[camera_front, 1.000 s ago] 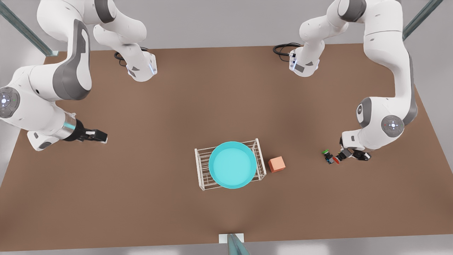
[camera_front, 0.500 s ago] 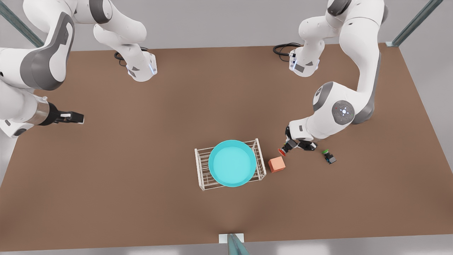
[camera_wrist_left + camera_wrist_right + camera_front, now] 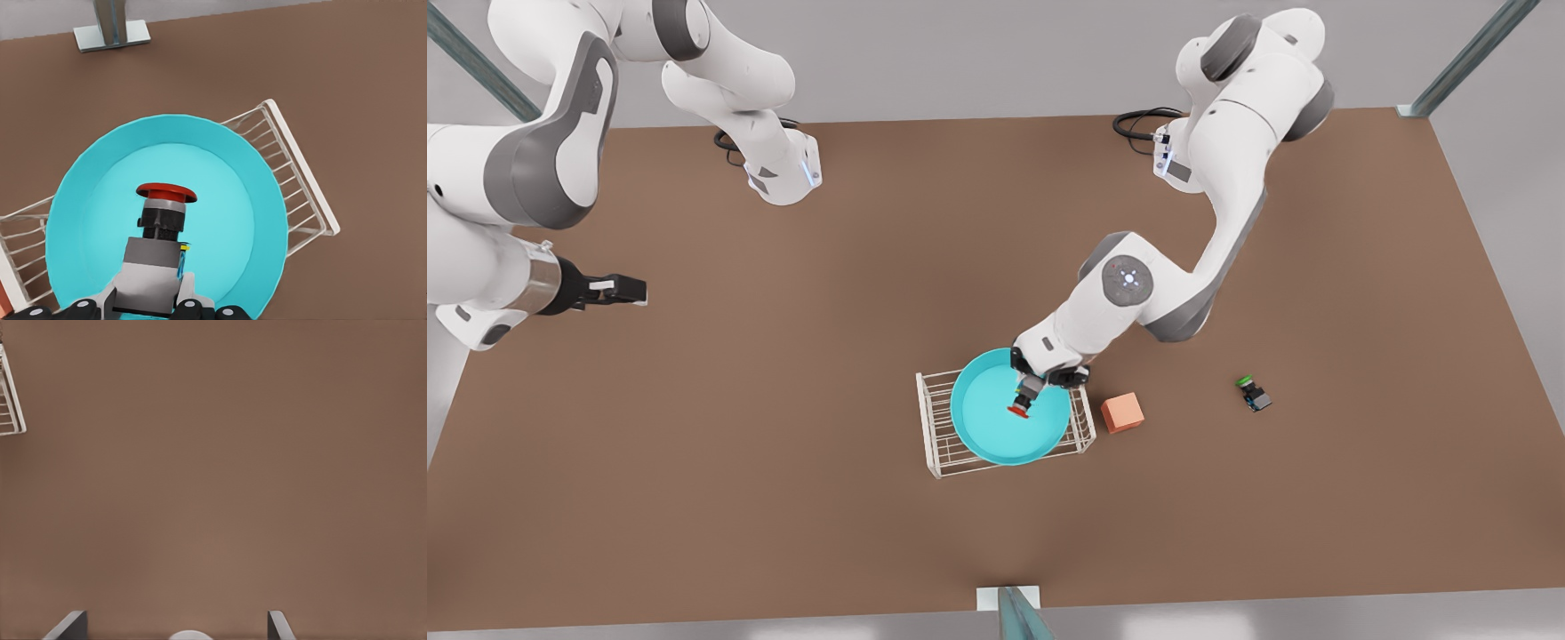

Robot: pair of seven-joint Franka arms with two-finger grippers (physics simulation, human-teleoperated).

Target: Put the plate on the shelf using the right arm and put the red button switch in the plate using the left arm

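The turquoise plate [image 3: 996, 437] rests on the white wire shelf [image 3: 932, 427] near the table's middle. My left gripper [image 3: 1029, 389], on the arm at the front view's right, hangs over the plate, shut on the red button switch [image 3: 1017, 408]. In the left wrist view the switch [image 3: 167, 194] points its red cap sideways toward the table's near edge, just above the dish's floor, with the shelf [image 3: 303, 183] beneath. My right gripper [image 3: 633, 290] waits open far off at the front view's left; its fingers [image 3: 70, 627] stand wide apart over bare table.
An orange cube [image 3: 1122, 412] sits just beside the shelf toward the front view's right. A green-capped switch [image 3: 1254, 393] lies farther that way. A metal post [image 3: 1009, 610] stands at the table's near edge. A corner of the shelf [image 3: 10, 400] appears in the right wrist view.
My left gripper carried the red button switch from beside the green-capped switch, past the orange cube, to above the plate. The right arm drew back toward the front view's left.
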